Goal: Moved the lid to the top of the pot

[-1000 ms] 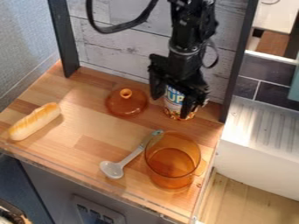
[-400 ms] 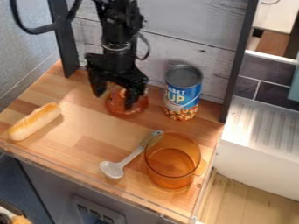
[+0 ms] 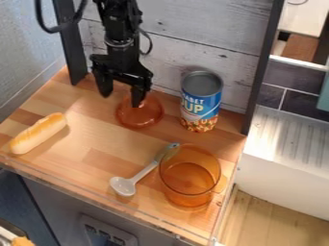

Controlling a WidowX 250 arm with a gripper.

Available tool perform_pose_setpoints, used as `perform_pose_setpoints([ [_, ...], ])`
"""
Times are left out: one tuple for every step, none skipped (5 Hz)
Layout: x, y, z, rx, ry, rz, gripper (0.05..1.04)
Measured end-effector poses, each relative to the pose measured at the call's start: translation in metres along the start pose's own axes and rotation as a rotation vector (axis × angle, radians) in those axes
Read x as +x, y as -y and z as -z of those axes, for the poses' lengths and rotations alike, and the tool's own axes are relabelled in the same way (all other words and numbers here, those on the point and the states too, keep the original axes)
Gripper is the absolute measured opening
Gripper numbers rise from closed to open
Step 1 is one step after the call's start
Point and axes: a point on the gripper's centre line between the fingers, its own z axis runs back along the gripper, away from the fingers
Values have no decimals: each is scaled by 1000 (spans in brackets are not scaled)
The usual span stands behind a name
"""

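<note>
Lid (image 3: 140,118) resting on the worktop (image 3: 83,158), we judge ourselves at the pre-grasp step: our hand (image 3: 120,98), fingers wide apart and empty, needs centring over it, then lowering.

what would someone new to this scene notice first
Probably the tall black gripper, fingers apart, hanging over the amber lid at the back. Next, the bright blue can to the lid's right in the picture, and the see-through amber pot near the front right.
</note>
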Motion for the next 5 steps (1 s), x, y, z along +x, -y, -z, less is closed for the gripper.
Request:
perform_pose_setpoints([
  [12, -2, 9, -9, -10, 9, 999],
  [22, 4, 20, -52, -13, 26, 1000],
  [22, 6, 31, -66, -31, 45, 999],
  [25, 10, 35, -83, -18, 69, 995],
  [29, 7, 37, -66, -13, 65, 917],
])
